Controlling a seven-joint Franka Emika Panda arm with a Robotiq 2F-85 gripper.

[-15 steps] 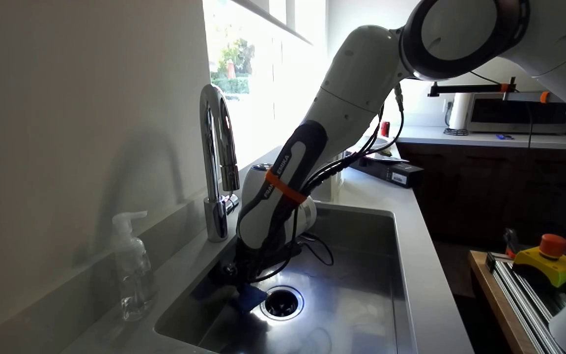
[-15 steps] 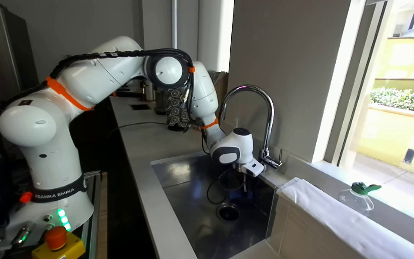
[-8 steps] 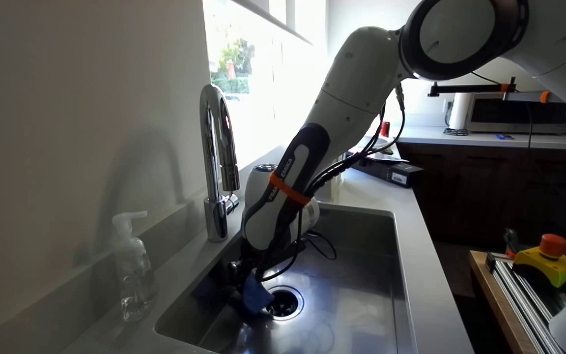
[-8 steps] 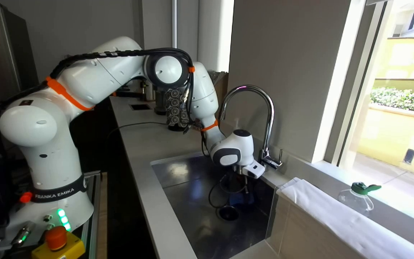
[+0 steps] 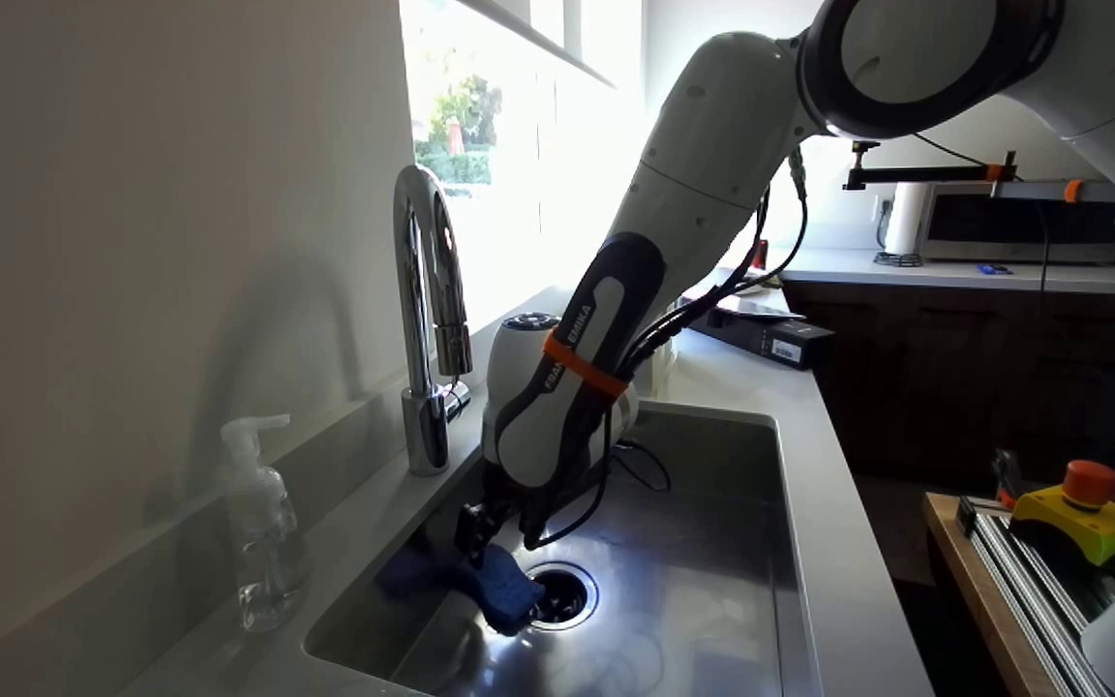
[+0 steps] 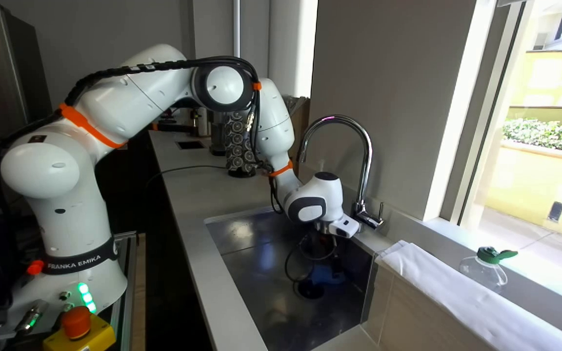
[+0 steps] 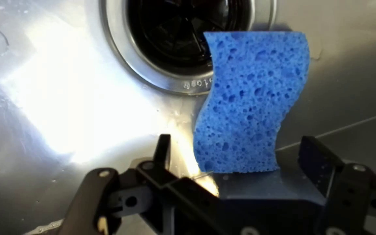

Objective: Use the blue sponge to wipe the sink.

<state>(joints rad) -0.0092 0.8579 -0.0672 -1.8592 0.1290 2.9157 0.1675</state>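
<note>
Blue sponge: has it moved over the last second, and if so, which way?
Yes. In an exterior view, the blue sponge has shifted toward the fixed drain and now hides more of it from that camera.

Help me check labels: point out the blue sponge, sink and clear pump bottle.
Blue sponge (image 7: 250, 104), wrist view: middle of its porous face.
Sink (image 5: 678, 571), in an exterior view: bare basin floor.
Clear pump bottle (image 5: 265, 542), in an exterior view: body.

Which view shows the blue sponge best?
The wrist view: the blue sponge shows large, bright and uncovered, pores and wavy sides clear. In both exterior views it is a small, dim patch by the drain.
</note>
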